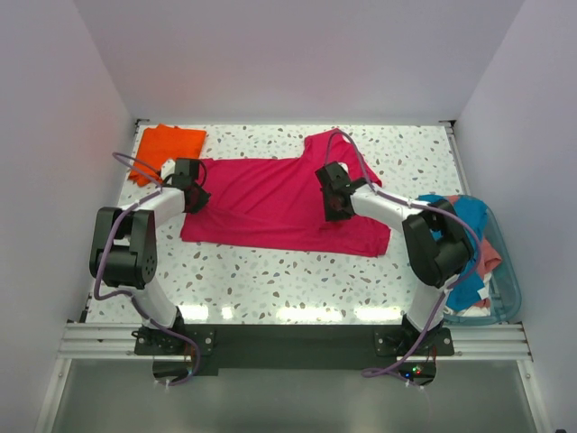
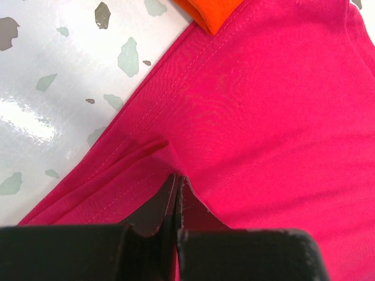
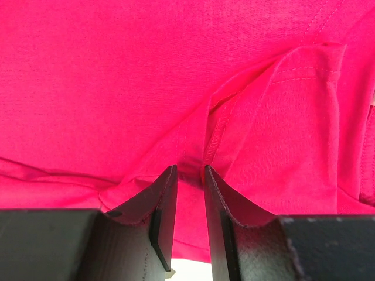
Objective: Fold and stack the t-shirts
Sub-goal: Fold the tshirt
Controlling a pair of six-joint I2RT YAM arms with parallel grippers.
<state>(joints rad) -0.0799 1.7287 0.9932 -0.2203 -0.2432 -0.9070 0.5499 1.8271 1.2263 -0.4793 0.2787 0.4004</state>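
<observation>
The magenta-red t-shirt (image 1: 270,198) lies across the middle of the table with its front side folded over. My left gripper (image 1: 196,198) is shut on its left edge; in the left wrist view the fingertips (image 2: 177,178) pinch a small fold of the cloth (image 2: 263,105) beside the stitched hem. My right gripper (image 1: 334,209) is at the shirt's right part near the sleeve; in the right wrist view its jaws (image 3: 188,170) stand narrowly apart with bunched cloth (image 3: 117,76) and a seam between them. The folded orange t-shirt (image 1: 167,149) lies at the back left and shows in the left wrist view (image 2: 214,12).
A clear blue-rimmed tub (image 1: 509,289) sits at the right edge, holding the teal-blue t-shirt (image 1: 464,225) and the salmon-pink one (image 1: 489,257). White walls enclose the speckled table (image 1: 270,280) on three sides.
</observation>
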